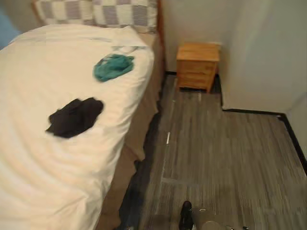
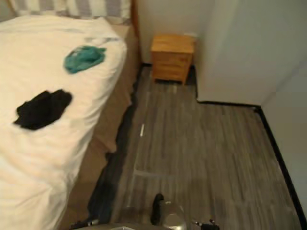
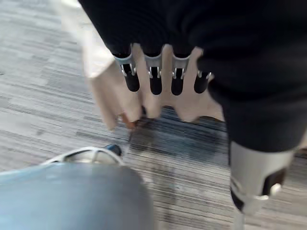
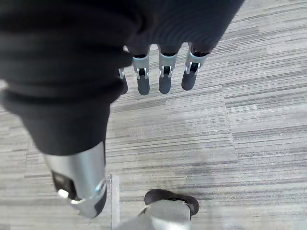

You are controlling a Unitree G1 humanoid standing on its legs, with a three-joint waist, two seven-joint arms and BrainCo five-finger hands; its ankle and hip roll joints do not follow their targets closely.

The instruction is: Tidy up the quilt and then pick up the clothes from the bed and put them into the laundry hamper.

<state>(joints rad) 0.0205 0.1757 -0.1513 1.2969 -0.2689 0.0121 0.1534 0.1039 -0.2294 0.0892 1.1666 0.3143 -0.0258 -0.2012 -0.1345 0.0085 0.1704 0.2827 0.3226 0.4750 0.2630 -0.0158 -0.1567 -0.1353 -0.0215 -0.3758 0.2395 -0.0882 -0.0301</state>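
Quilt [image 1: 57, 158] flat at frame left — teal cloth [image 1: 112, 66] and black cloth [image 1: 75, 116] on top. Left hand [image 3: 158, 76], right hand [image 4: 163, 74] relaxed, empty, hanging over floor [image 1: 225, 158] — ready to reach.

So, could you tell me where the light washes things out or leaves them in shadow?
Left eye view: the white quilt is brightly lit, its folds faint; the black garment shows no detail. Right eye view: shade lies under the nightstand. Right wrist view: the floor is evenly lit, no glare.

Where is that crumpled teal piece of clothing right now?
The crumpled teal garment lies on the white quilt near the bed's right edge, below the checked pillows and beyond the black garment; the small wooden nightstand stands to its right.
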